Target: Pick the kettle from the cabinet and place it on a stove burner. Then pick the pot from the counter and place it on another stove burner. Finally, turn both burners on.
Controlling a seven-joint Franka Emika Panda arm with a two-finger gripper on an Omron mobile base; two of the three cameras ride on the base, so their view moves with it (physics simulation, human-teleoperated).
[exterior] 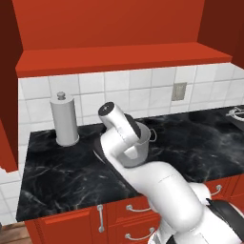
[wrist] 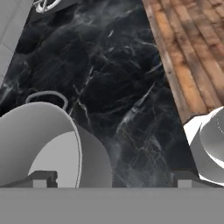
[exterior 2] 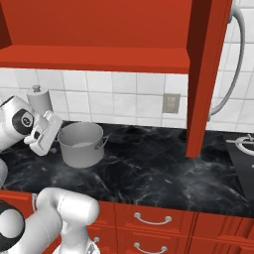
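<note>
Pot: the pot [exterior 2: 82, 144] stands upright on the counter [exterior 2: 158, 173], left of centre in the right base view; in the left base view the pot [exterior: 143, 138] sits mid-frame, mostly hidden behind the arm. One loop handle points toward the right of the frame in the right base view.
Gripper: the gripper [exterior 2: 47, 133] hangs at the pot's left side in the right base view, tilted, just beside the rim. In the hand view the gripper [wrist: 109, 179] shows one fingertip [wrist: 41, 178] low over the pot [wrist: 48, 144] opening and the other fingertip [wrist: 183, 179] out over bare counter [wrist: 127, 78].
Jaws: spread wide, grasping nothing; the pot wall lies between the tips.
Cabinet: the cabinet [exterior: 114, 47] fills the top of the left base view, its shelf above the tiled wall; its open door runs down the right of the right base view.
Burner: a burner [exterior 2: 245, 145] grate shows at the right edge of the right base view, well apart from the pot.
Canister: a tall pale canister [exterior: 65, 119] with a knob stands at the upper left of the counter, near the wall.
Drawers: red drawers [exterior 2: 151, 221] with silver handles run along the bottom.
</note>
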